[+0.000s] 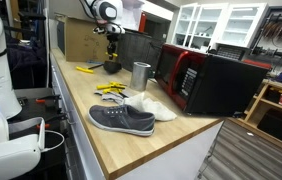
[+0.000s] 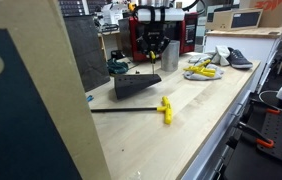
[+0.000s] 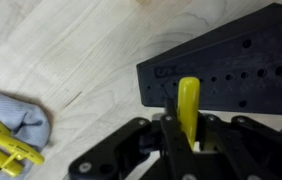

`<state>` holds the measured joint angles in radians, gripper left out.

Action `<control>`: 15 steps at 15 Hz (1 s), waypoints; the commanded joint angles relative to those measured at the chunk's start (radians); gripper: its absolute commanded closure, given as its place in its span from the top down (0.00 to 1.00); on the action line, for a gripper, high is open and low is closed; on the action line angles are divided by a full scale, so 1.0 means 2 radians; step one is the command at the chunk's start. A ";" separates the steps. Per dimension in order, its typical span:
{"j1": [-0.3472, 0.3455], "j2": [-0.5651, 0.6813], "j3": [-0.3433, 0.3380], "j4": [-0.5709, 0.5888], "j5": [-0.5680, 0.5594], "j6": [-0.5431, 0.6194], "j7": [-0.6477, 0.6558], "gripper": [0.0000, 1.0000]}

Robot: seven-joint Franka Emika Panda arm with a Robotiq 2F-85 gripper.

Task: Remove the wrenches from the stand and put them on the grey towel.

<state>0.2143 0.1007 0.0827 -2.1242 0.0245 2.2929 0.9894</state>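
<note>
The wooden desk (image 1: 171, 140) carries everything here. On it a grey shoe (image 1: 121, 118) lies with the grey towel (image 3: 21, 118) just beside it. The black stand (image 3: 231, 60) sits apart from the towel, directly under my wrist, its sloped face dotted with holes. A steel cup (image 1: 141, 73) stands near the stand.

My jaws are clenched on the yellow handle of one wrench (image 3: 188, 100), which stands upright between them against the front edge of the stand. I cannot tell whether its tip is in a hole. Several yellow wrenches (image 3: 1, 145) already lie on the towel. In an exterior view another yellow-handled wrench (image 2: 164, 108) with a long dark shaft lies flat on the bare desk, in front of the stand.
</note>
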 commanded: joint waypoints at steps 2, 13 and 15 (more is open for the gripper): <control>-0.023 -0.058 0.003 -0.042 -0.011 -0.039 -0.038 0.03; -0.035 -0.063 0.012 -0.077 -0.102 -0.067 -0.071 0.03; -0.032 -0.068 0.018 -0.073 -0.109 -0.069 -0.072 0.03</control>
<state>0.1512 -0.0099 0.0982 -2.2764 -0.1691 2.1799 0.8668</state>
